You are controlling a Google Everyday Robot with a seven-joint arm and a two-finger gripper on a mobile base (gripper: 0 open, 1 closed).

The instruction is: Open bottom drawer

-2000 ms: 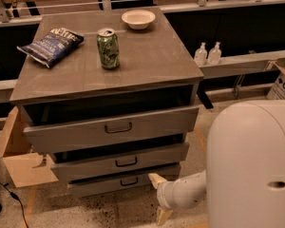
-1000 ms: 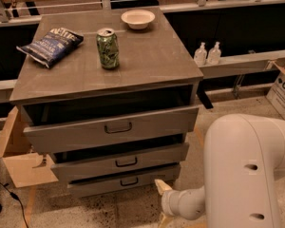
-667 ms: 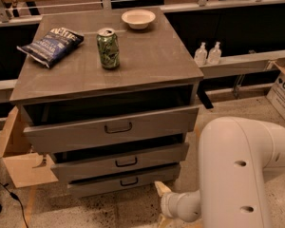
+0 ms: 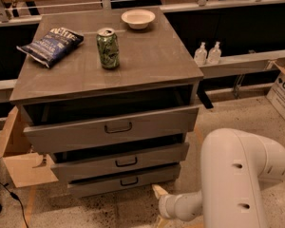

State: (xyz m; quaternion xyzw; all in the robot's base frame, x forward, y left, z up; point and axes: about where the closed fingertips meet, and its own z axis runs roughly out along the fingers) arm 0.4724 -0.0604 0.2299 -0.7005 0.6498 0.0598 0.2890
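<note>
The grey cabinet (image 4: 147, 65) has three drawers, each slightly ajar. The bottom drawer (image 4: 99, 186) is the shortest, narrowest front, just above the floor, with a small dark bar handle (image 4: 129, 181) at its centre. My gripper (image 4: 159, 206) is low near the floor, in front of the drawer's right end and a little right of the handle. It touches nothing and is empty. Its tan fingertips (image 4: 157, 191) stand apart, so it is open. My white arm housing (image 4: 237, 179) fills the lower right.
A blue chip bag (image 4: 50, 45), a green can (image 4: 108, 48) and a white bowl (image 4: 138, 18) sit on the cabinet top. Two small bottles (image 4: 207, 53) stand on a ledge at the right. Cardboard boxes lie at the left (image 4: 19, 160) and right (image 4: 282, 91).
My arm housing has shifted left, and the gripper has dropped a little lower near the floor by the bottom drawer. The drawers have not moved.
</note>
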